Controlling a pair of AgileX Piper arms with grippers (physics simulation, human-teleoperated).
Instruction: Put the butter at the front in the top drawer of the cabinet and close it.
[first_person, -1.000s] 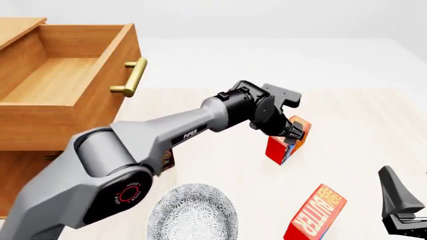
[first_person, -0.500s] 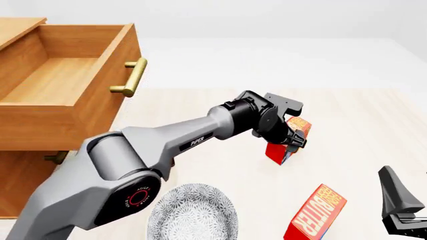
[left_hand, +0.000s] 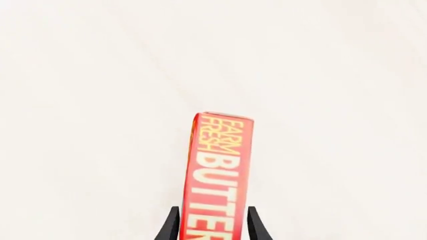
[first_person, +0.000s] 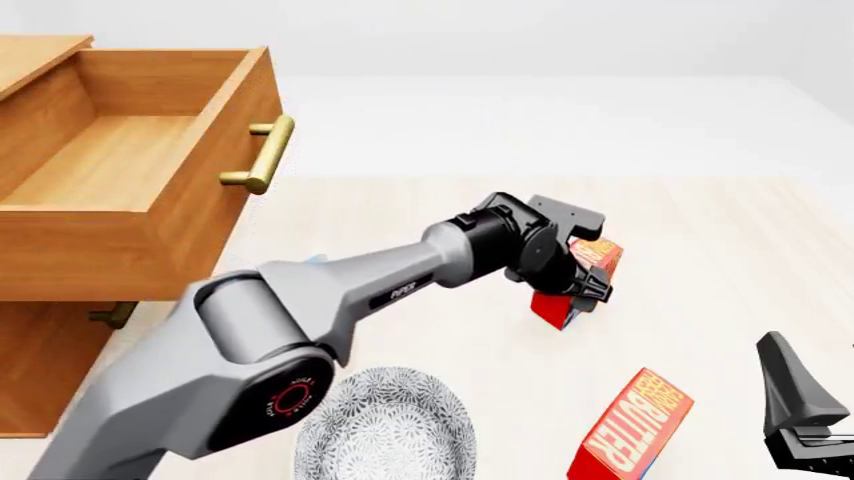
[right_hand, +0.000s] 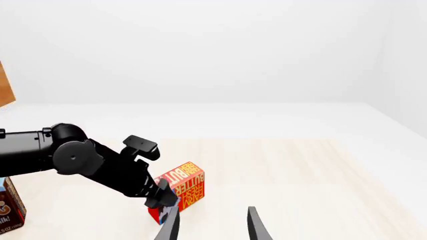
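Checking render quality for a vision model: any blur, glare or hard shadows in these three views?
Front view: sharp, flat even light, only a faint shadow under the butter at the open left gripper. Left wrist view: BUTTER lettering slightly soft, table washed near-white. Right wrist view: crisp, no glare, right gripper cropped at the frame edge.

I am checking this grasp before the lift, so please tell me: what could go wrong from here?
1. The left claw, still open, might grip the butter by only one end, and the carton looks tilted; it might swing or slip during the lift.
2. The top drawer sits high and to the side; the carton could hit its front panel or the brass handle on the way.
3. A second butter carton and a patterned plate lie near the arm, which might knock them.
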